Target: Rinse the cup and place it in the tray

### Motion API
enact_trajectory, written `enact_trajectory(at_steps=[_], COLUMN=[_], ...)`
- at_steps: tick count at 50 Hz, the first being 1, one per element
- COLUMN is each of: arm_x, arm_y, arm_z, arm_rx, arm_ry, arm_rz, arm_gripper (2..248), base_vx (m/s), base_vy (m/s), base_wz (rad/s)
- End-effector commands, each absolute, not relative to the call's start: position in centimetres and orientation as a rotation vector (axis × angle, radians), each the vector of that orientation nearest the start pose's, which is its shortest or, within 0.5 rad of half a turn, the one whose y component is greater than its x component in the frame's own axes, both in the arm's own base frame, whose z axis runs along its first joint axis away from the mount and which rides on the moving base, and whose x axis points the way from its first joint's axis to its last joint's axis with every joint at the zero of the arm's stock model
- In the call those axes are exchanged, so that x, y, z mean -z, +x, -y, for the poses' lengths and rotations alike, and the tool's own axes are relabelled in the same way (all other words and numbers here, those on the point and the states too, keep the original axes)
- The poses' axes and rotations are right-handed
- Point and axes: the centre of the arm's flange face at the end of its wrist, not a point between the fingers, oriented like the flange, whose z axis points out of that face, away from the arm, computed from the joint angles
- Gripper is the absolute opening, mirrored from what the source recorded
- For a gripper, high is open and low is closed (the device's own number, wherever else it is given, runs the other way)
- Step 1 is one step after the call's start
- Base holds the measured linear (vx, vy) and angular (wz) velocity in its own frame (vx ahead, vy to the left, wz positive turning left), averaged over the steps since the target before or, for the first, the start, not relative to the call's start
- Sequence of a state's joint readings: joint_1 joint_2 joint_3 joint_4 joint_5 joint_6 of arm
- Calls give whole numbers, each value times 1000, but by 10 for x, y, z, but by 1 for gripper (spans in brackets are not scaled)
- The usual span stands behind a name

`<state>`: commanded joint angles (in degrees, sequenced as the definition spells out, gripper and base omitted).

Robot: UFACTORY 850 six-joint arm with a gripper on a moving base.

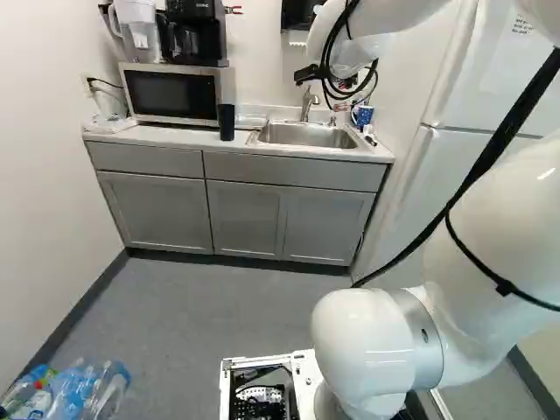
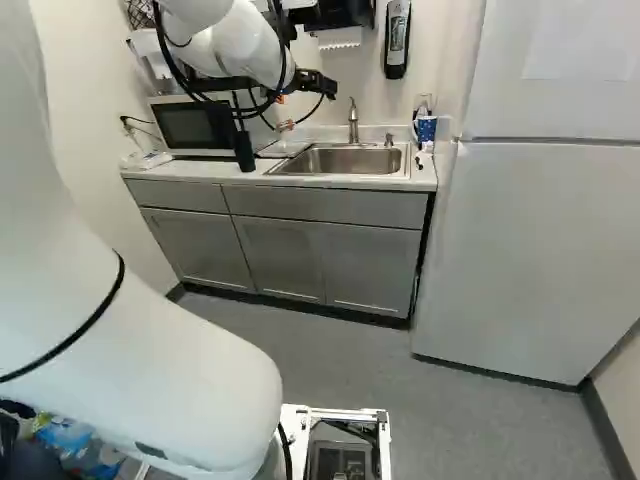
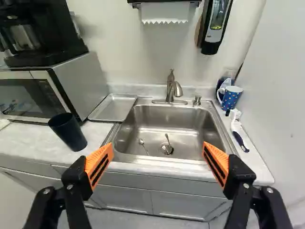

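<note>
Cup (image 3: 68, 132): very dark, approx. cyl. w/ a slight taper, wider at the mouth; no handle seen; upright, open end up, on the light surface (image 3: 28, 141); stands nr. the front edge, close to the microwave's (image 3: 81, 78) front corner & nr. the tray (image 3: 113, 108), apart from it; inside too dark to tell if wet or dry. Tray: silvery metal, rect., shallow, w/ a low raised rim; lies flat, open side up, betw. microwave & sink (image 3: 186, 117), right by the sink's edge; its plain inner base shows.
</note>
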<state>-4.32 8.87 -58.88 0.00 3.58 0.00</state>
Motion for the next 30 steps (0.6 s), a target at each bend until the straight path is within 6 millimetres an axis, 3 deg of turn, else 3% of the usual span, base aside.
enact_trajectory(at_steps=[30], arm_x=[-698], arm_y=[475], arm_z=[36], arm_rx=[1856], arm_ry=[-2587], arm_rz=[-98], arm_gripper=[247], base_vx=[120], base_vy=[-52], base_wz=[-8])
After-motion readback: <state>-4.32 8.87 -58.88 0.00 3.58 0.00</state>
